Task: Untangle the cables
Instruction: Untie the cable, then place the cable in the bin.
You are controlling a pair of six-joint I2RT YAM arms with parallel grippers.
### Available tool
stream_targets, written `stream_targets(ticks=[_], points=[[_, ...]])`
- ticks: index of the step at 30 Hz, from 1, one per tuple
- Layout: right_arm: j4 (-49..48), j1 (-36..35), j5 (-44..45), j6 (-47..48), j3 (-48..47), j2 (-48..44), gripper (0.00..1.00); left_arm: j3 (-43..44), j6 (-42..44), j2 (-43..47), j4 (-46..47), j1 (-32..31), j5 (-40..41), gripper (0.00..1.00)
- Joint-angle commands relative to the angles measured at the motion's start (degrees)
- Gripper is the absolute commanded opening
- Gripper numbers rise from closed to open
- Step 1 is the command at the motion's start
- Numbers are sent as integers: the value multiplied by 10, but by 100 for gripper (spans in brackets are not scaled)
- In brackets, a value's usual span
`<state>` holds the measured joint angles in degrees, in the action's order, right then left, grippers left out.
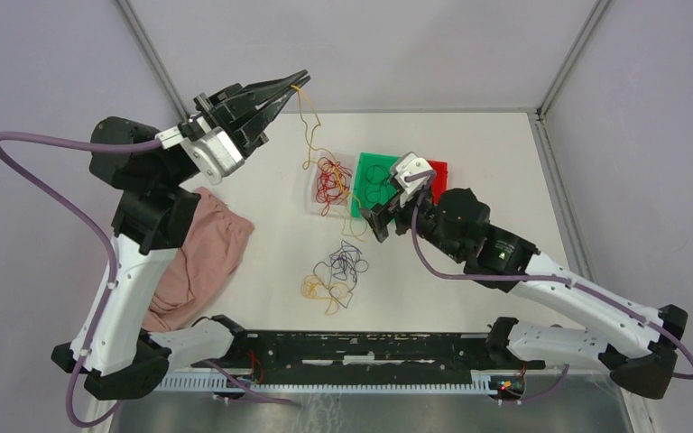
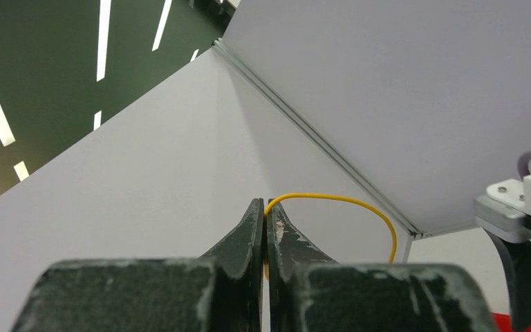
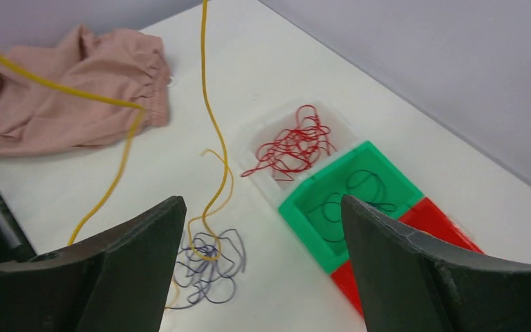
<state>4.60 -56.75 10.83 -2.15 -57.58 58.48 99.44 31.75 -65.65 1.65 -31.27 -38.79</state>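
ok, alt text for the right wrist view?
The right gripper, jaws open, hangs above a white table where a yellow cable rises from a dark blue tangle. Beyond lie red cables in a clear tray, a green tray, and a pink cloth.

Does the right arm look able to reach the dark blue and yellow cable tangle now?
Probably yes: the open, empty right claw hovers near that tangle, with no obstacle between them.

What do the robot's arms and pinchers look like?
The left arm and right arm are white with chunky black joints. A thick purple cable loops along each. The left gripper and right gripper each have two dark, pointed fingers, scuffed pale at the edges.
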Motion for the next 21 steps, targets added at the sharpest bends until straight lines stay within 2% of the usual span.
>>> stream_targets(ticks=[1, 8, 13, 14, 18, 21], points=[[123, 6, 87, 88, -63, -18, 91, -11, 18, 23, 3, -2, -20, 3], [188, 23, 197, 128, -85, -9, 93, -10, 10, 23, 12, -3, -21, 3], [181, 46, 197, 119, -122, 0, 93, -13, 19, 24, 3, -3, -25, 3], [181, 51, 177, 110, -134, 1, 93, -13, 21, 25, 2, -3, -24, 3], [118, 80, -110, 63, -138, -24, 94, -13, 18, 26, 1, -3, -27, 3], [88, 92, -241, 31, -146, -18, 96, -12, 18, 26, -4, -3, -33, 3]])
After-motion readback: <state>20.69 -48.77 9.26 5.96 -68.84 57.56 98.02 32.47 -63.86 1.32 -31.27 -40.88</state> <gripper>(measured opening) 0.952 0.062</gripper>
